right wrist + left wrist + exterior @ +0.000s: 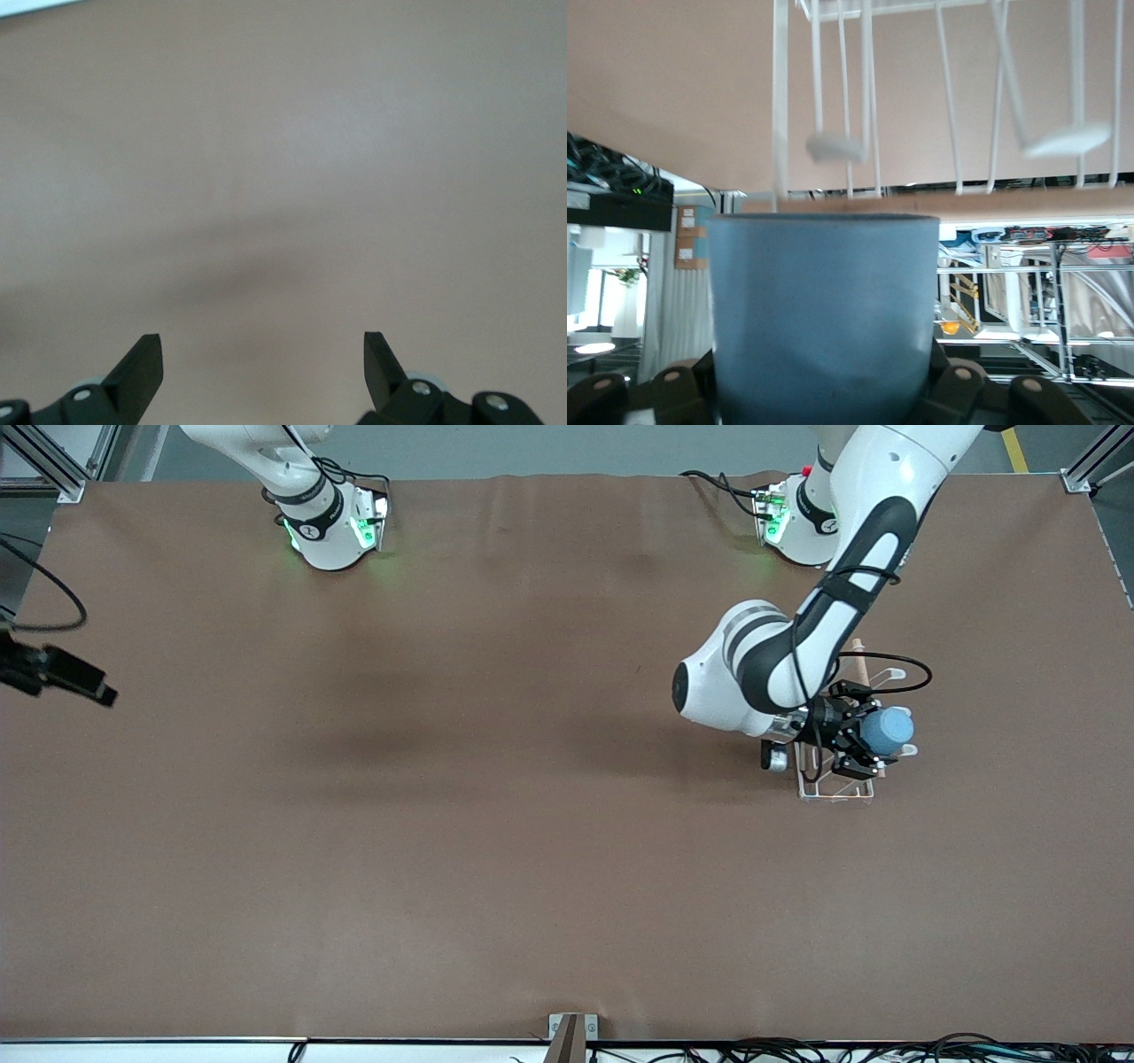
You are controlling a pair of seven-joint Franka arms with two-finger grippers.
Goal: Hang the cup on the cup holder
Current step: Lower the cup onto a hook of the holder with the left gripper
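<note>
My left gripper is shut on the light-blue cup, holding it tipped on its side just above the cup holder. The holder is a white wire rack with a wooden bar along its top, and it stands toward the left arm's end of the table. In the left wrist view the cup fills the space between the dark fingers, with the rack's wires and two looped prong tips close past its rim. My right gripper is open with nothing between its fingers, over bare table.
A brown mat covers the whole table. A black device juts in at the right arm's end. A small bracket and cables sit at the table edge nearest the front camera.
</note>
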